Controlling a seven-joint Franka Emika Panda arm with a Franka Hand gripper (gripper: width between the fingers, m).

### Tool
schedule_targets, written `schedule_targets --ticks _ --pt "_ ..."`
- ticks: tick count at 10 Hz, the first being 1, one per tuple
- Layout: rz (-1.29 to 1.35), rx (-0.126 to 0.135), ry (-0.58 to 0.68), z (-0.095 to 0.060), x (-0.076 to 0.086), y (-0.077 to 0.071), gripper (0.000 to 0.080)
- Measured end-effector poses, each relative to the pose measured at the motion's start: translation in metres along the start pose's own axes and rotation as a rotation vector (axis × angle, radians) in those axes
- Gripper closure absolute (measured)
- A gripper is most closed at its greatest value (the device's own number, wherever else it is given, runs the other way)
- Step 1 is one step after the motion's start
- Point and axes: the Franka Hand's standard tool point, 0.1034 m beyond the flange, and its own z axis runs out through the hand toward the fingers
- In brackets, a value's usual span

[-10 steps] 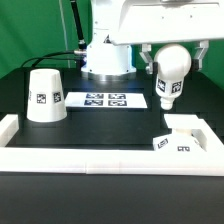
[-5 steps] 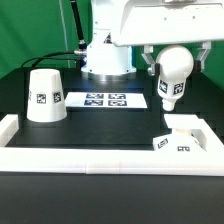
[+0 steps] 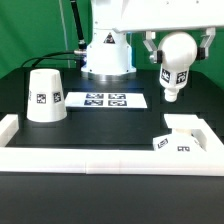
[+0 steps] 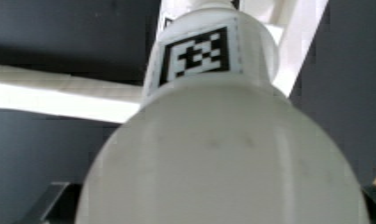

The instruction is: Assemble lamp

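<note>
I have raised my gripper with the bulb clamped in it, so the bulb now hangs higher above the base. It has also shifted slightly toward the exterior view's right, bringing its neck closer over the base.

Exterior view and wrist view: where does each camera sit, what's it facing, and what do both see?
Exterior view: off the arm, facing the robot's pedestal across the table; shows shade, lamp base, marker board, and fingers gripping the bulb.
Wrist view: on the wrist, looking along the bulb, which fills the frame; fingers not clearly visible.
Shared: the bulb and its tag.
</note>
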Motion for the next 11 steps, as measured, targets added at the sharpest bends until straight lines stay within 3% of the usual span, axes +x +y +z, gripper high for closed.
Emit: schedule_targets --ticks 4,11 --pt "-0.016 -0.001 0.053 0.01 0.007 -0.012 0.022" --pt "-0.029 -0.012 0.125 0.019 0.012 -0.01 0.022"
